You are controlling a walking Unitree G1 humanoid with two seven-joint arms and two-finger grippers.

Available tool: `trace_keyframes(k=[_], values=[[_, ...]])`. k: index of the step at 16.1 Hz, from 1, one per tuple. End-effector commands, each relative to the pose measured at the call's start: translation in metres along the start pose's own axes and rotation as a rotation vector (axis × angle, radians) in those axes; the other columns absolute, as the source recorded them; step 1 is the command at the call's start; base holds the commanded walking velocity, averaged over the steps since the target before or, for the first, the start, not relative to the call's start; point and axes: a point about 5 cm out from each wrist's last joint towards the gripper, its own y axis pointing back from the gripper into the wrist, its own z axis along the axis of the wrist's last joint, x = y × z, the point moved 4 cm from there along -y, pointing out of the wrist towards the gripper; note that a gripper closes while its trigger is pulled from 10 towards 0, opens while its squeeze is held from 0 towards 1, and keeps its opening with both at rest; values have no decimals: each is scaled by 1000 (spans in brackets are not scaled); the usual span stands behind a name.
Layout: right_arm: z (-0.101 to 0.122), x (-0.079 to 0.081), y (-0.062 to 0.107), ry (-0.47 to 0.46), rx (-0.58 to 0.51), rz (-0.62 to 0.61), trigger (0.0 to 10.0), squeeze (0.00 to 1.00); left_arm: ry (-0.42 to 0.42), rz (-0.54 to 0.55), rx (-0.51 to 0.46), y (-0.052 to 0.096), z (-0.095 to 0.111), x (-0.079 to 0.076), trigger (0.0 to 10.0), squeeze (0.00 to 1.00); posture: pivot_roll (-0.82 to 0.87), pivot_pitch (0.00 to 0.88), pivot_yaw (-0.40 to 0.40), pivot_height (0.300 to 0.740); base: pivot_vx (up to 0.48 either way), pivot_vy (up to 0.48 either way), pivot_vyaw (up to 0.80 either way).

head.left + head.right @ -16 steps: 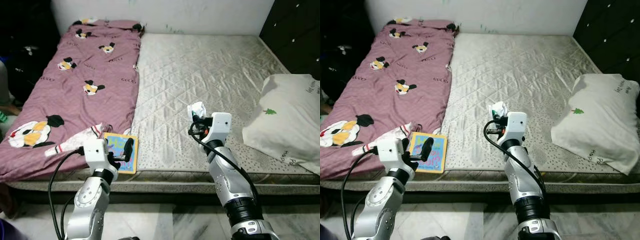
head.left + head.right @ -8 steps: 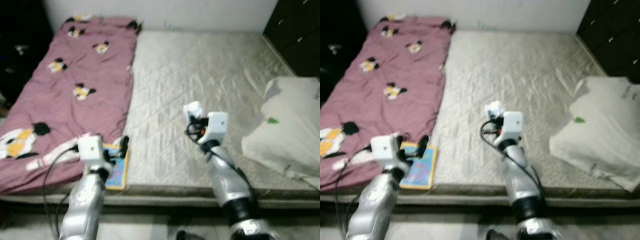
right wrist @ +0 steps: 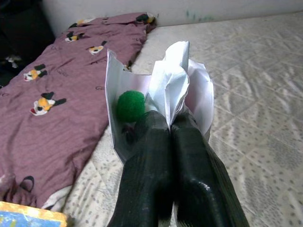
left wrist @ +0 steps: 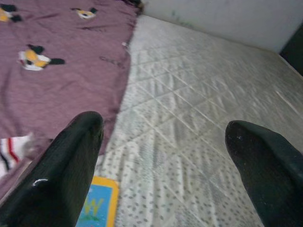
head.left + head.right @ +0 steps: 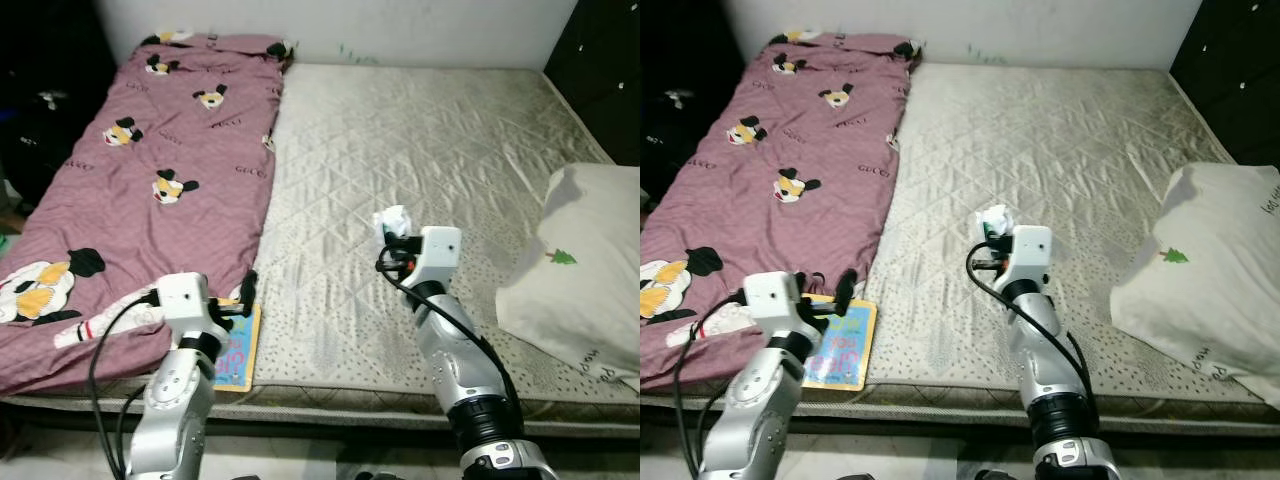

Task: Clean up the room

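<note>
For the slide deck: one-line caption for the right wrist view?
Right hand shut on a crumpled piece of white paper holding a green ball, above the mattress.

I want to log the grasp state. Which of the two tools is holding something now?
The right tool: its fingers are pressed together on a crumpled piece of white paper with something green inside. The left tool is open.

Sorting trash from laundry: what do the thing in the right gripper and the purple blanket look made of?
The wad in the right gripper looks like thin white paper, creased, with a fuzzy green ball beside it. The blanket looks like soft matte printed fabric, draped and wrinkled.
</note>
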Motion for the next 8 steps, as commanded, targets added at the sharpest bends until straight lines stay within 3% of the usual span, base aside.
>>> trace_keyframes(k=[1,8], values=[[0,1,1,1,-5,4,10000,0,-4,1,23,1,-5,1,10000,0,76,120,-1,740,0,0,0],[-3,2,0,2,12,15,10000,0,-8,7,18,1,-4,1,10000,0,77,117,-8,740,0,224,0]])
